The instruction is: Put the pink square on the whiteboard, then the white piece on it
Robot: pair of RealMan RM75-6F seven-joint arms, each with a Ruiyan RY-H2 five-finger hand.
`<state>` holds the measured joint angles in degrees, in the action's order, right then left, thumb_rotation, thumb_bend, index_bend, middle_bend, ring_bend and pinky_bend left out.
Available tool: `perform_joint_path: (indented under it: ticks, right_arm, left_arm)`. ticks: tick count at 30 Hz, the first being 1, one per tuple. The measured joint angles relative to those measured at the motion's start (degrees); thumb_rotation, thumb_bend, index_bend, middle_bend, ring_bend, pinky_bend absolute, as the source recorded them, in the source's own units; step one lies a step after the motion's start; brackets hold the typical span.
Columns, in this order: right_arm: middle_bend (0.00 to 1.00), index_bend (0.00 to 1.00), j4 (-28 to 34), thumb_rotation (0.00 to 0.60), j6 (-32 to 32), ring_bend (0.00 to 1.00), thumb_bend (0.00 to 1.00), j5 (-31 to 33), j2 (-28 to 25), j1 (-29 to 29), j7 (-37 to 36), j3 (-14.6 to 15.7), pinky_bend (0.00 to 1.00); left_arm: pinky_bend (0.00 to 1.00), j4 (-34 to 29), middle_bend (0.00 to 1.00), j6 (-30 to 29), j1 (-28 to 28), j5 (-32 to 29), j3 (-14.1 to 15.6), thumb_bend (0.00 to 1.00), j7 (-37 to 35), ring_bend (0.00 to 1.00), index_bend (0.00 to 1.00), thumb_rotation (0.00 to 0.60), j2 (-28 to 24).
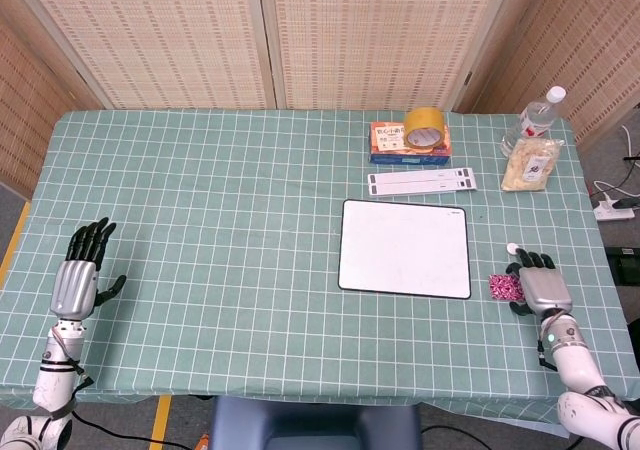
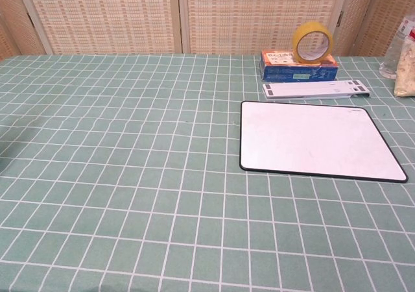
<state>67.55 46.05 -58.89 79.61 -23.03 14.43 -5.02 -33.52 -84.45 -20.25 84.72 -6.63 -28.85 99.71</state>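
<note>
Your right hand (image 1: 545,286) lies flat near the table's right edge, fingers spread, holding nothing; the pink square (image 1: 505,287) sits just left of it, the white piece (image 1: 513,249) just beyond its fingertips. The whiteboard (image 1: 405,248) lies bare to their left. Your left hand (image 1: 80,278) hovers with fingers apart and nothing in it at the near left over the green checked tablecloth (image 1: 220,210), backed by woven screens (image 1: 190,35).

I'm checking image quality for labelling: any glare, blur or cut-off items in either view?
Head view: even light, sharp, no glare on the whiteboard; the pink square and white piece are small. Chest view: sharp, soft shadows, water bottle cut off at the right edge, neither hand shows.
</note>
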Motion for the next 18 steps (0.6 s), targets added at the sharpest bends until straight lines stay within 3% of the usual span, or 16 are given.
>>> perform_joint_path:
  ticks: [18]
  right_arm:
    - [0.0,0.41,-0.13,0.6,0.86,0.0,0.31,0.55,0.17,-0.24,-0.25,0.09,0.0]
  left_arm:
    - [0.0,-0.34,0.0,0.37,-0.11,-0.04,0.0,0.21,0.04,0.0,0.0,0.6,-0.13]
